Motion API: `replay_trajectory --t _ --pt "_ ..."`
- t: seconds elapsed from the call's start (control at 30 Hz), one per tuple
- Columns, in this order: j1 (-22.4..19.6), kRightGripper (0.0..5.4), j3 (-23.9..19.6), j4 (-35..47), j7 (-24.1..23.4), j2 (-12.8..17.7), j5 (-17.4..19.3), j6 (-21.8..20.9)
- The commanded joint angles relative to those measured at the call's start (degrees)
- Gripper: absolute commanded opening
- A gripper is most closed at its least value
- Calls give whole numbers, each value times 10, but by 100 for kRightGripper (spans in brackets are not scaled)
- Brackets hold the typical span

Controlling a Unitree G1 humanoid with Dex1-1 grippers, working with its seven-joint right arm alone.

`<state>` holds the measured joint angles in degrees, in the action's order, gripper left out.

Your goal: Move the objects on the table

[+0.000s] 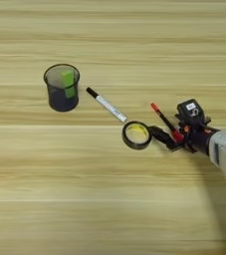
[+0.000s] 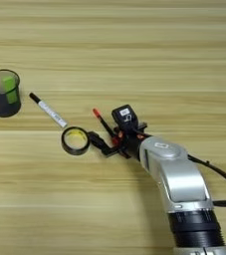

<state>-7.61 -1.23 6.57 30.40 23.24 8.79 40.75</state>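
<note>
Lying between pincer [image 1: 165,138] and mesh cup [image 1: 62,87], tape ring [image 1: 136,135], white marker [image 1: 106,104]

Silver forearm [image 2: 176,182], black end effector [image 2: 100,142], black cable [image 2: 219,179]

Light wooden table [image 1: 109,209] of long planks with streaky horizontal grain, evenly lit.

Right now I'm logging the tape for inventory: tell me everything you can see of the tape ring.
The tape ring is a black roll with a yellow inner face, lying flat with its hole facing up on the wooden table. The white marker ends at its upper left edge. The right gripper reaches its right side; contact cannot be told.
</note>
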Motion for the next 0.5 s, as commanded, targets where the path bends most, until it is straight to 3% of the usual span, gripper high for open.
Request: replay_trajectory --t 0.03,0.3,0.5 --pt "-51 538 -12 33 -9 18 -2 -27" --pt "-87 538 25 47 3 4 -3 -37" --pt "-127 538 65 27 11 -24 -7 -55"
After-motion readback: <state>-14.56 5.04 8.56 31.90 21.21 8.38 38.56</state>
